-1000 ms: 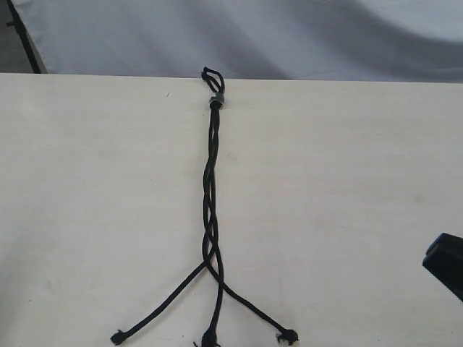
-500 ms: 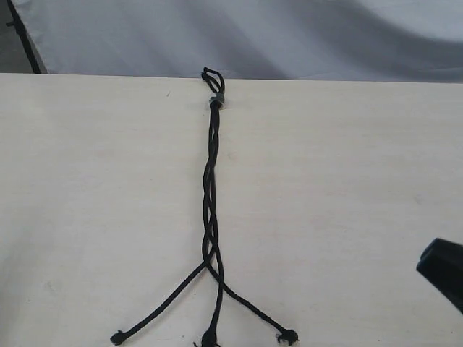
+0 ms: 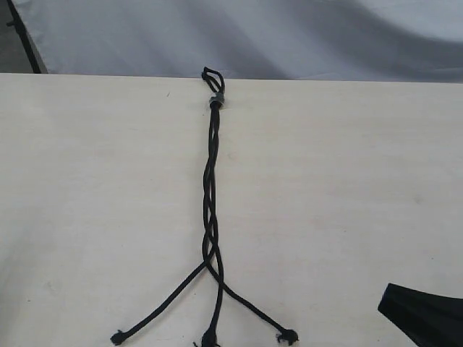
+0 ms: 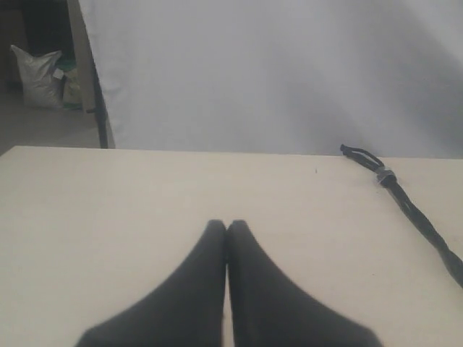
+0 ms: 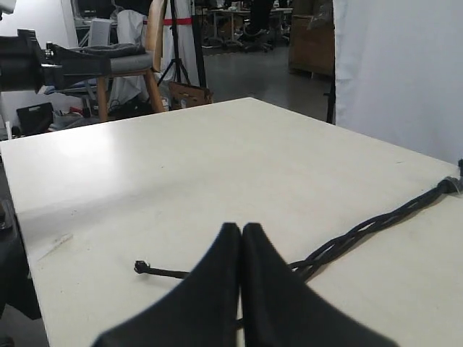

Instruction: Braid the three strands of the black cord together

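The black cord [image 3: 210,188] lies lengthwise on the pale table [image 3: 347,181], with its loop [image 3: 212,74] at the far edge and a grey band [image 3: 215,100] just below it. Below the band the three strands are twisted together, then splay apart near the front into a left strand [image 3: 155,312], a middle strand [image 3: 214,318] and a right strand [image 3: 253,311]. My right gripper [image 5: 240,228] is shut and empty, hovering to the right of the loose strands [image 5: 163,272]; its dark body [image 3: 427,318] shows at the front right. My left gripper [image 4: 226,225] is shut and empty, well aside from the cord [image 4: 412,210].
A white cloth backdrop [image 3: 253,36] hangs behind the table's far edge. The right wrist view looks past the table's side edge to a chair [image 5: 126,65] and a tripod [image 5: 176,50] in the room. A filled bag [image 4: 40,72] sits on the floor beyond the table.
My right gripper has come further into the exterior view, moving left and nearer the front edge, toward the loose strand ends. The cord has not moved.
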